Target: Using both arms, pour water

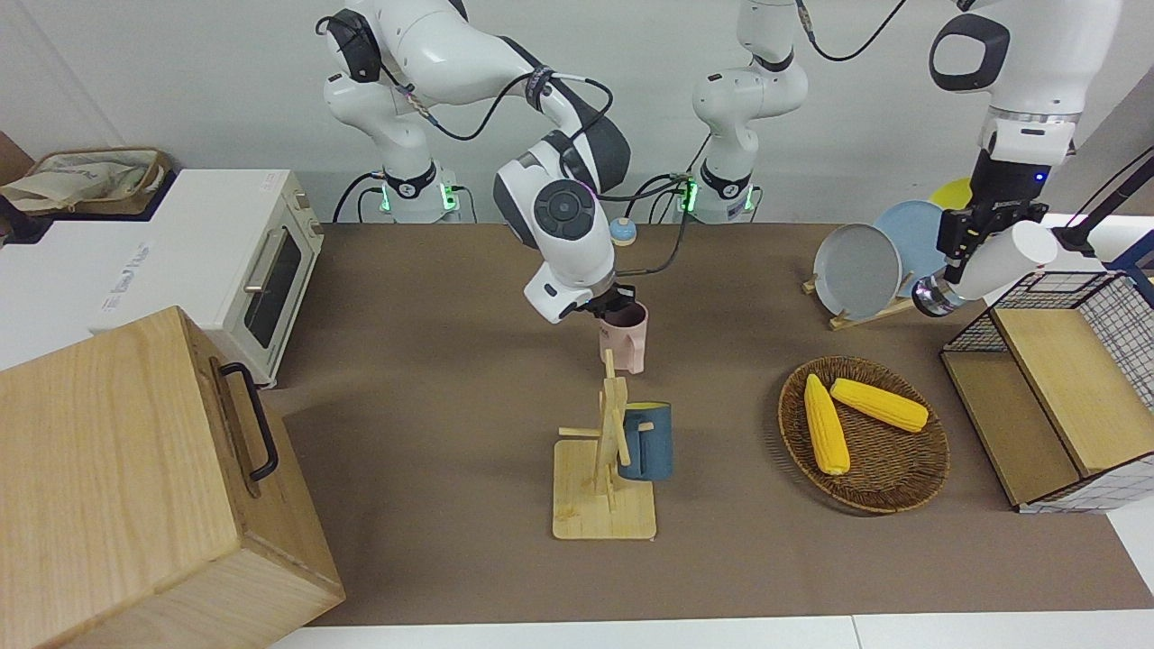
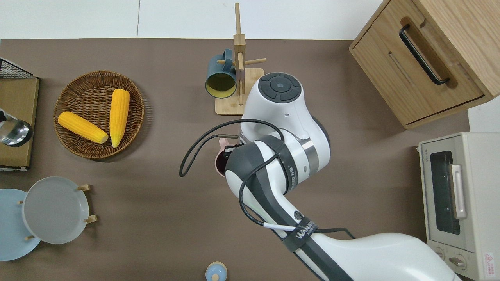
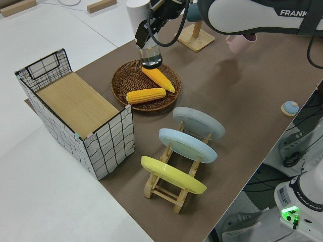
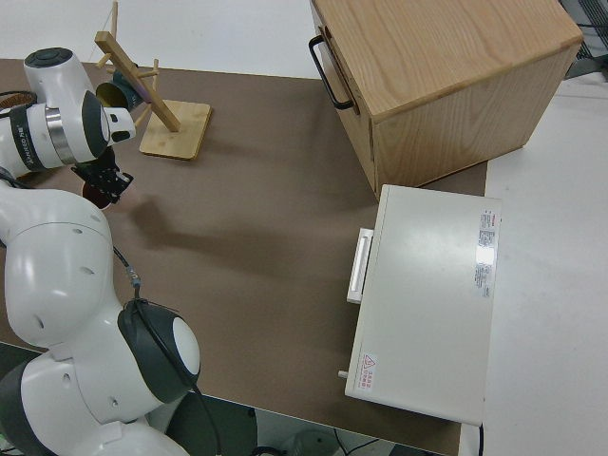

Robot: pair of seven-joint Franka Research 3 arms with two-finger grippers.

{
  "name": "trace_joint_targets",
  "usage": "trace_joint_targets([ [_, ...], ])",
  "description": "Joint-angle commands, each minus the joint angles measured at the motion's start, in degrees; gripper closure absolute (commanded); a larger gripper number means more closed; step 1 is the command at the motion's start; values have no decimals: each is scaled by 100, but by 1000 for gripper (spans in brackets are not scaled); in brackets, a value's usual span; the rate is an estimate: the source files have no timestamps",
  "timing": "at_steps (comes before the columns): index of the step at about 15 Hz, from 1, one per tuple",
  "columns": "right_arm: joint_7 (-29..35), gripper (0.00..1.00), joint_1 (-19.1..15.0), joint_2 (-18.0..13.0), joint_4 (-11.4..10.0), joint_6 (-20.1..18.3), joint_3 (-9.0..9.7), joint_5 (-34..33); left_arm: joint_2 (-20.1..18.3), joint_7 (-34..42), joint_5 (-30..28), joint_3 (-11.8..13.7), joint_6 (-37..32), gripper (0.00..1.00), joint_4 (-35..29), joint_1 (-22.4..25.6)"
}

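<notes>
My right gripper (image 1: 616, 305) is shut on the rim of a pink mug (image 1: 626, 342) and holds it upright a little above the middle of the table, nearer to the robots than the wooden mug rack (image 1: 606, 469). In the overhead view the right arm covers most of the mug (image 2: 219, 160). My left gripper (image 1: 966, 242) is shut on a white bottle (image 1: 1002, 256), tilted with its steel end (image 3: 151, 56) down. The overhead view shows the bottle (image 2: 14, 132) over the wooden shelf of the wire basket (image 1: 1064, 281). No water shows.
A blue mug (image 1: 645, 442) hangs on the rack. A wicker basket (image 1: 888, 487) holds two corn cobs. A plate rack (image 3: 174, 181) with three plates, a toaster oven (image 1: 225, 261), a wooden cabinet (image 1: 126, 478) and a small blue knob (image 1: 622, 232) are around.
</notes>
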Motion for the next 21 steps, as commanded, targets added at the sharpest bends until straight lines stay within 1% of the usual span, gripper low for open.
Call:
trace_joint_targets([
  [1,912,1000,343,440,375,697,-7,543,-879,-320,186,-134,451,1000,-1083,-65],
  [4,1317,1000,449,590,375,910,-7,624,-1187,-671,195,-406,715,1000,-1628,-39],
  [6,1554,1000,641,660,375,1042,-6,641,-1337,-873,195,-643,952,1000,-1971,22],
  [8,1783,1000,687,696,375,1200,2,659,-1407,-944,195,-749,1093,1000,-2192,23],
  [10,1854,1000,678,696,375,1209,55,755,-1425,-1023,195,-802,1128,1000,-2271,14],
  [11,1854,1000,678,696,375,1209,46,773,-1425,-1032,195,-803,1128,1000,-2272,14],
  [12,1820,847,678,696,375,1218,46,773,-1425,-1032,195,-803,1128,1000,-2272,14],
  [13,1784,498,652,696,375,1253,46,773,-1425,-1032,195,-803,1128,1000,-2272,14],
  [14,1801,99,643,696,357,1384,55,791,-1425,-1032,195,-803,1128,1000,-2272,14],
  [15,1793,14,651,696,331,1568,55,808,-1425,-1032,195,-811,1128,1000,-2272,5],
  [16,1775,13,660,696,322,1657,55,800,-1425,-1032,195,-811,1120,1000,-2272,-4],
  [19,1618,11,678,687,322,1579,37,686,-1425,-1041,195,-820,1120,1000,-2272,-21],
  [21,1582,11,634,626,322,1448,55,275,-1416,-1032,195,-820,1111,1000,-2280,-56],
])
